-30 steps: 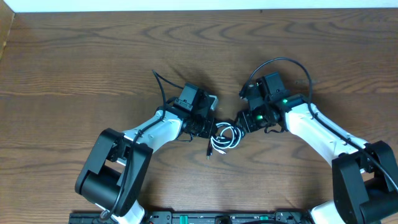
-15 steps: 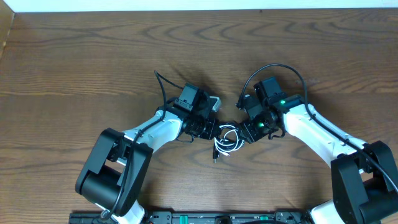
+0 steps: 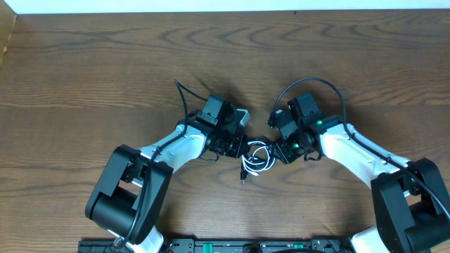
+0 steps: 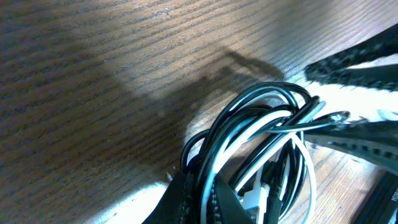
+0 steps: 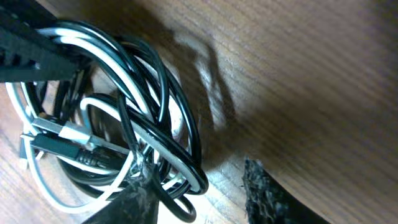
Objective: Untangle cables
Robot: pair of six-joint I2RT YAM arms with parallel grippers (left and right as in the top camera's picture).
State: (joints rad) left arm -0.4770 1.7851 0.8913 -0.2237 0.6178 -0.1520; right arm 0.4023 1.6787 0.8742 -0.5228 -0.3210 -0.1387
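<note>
One cable bundle mixes white and black loops; your left gripper pinches it tight, your right gripper stands half open around its edge.

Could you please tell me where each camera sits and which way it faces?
Overhead: above the table, looking straight down; left arm and right arm meet at the cables.
Left wrist: low over the table, facing the cables; left fingers at the bottom edge.
Right wrist: low, facing them from the opposite side; right fingers at the bottom edge.
Both wrist views share the cables and each other's fingers.
</note>
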